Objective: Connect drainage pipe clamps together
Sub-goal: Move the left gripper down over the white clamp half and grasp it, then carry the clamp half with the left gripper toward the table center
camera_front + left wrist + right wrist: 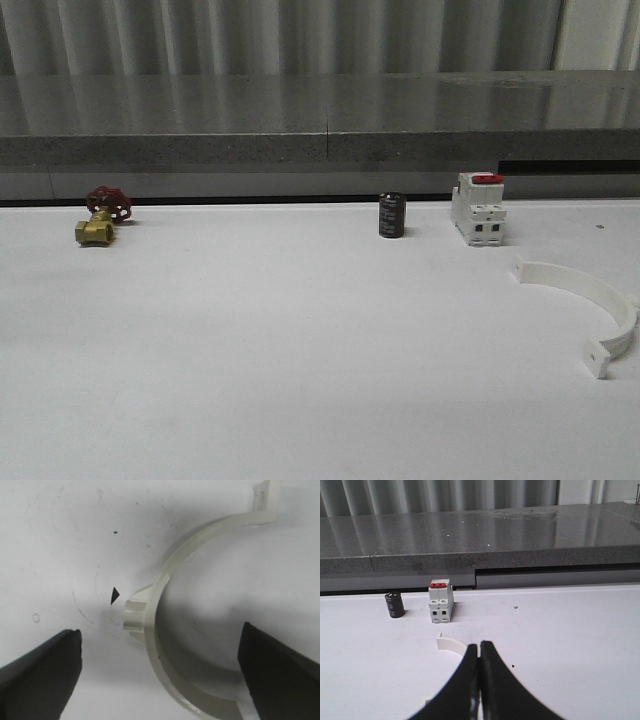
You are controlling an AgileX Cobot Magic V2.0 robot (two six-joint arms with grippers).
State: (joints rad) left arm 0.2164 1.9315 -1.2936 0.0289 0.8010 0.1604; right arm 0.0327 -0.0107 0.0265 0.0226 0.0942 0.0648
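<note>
One white drainage pipe clamp [585, 285] lies flat on the white table at the right, its tabbed ends toward the left. In the left wrist view a white half-ring clamp [162, 582] with a small lug on its outer side lies between the two black fingers of my left gripper [160, 675], which is open and seems clear of it. My right gripper [479, 647] is shut with nothing between its fingertips. It hovers in front of a clamp [451, 644] and hides most of that arc.
Along the back of the table stand a brass valve with a red handle [100, 220], a black cylinder [391, 215] and a white switch with a red top [478, 208]. A grey ledge [320, 130] runs behind them.
</note>
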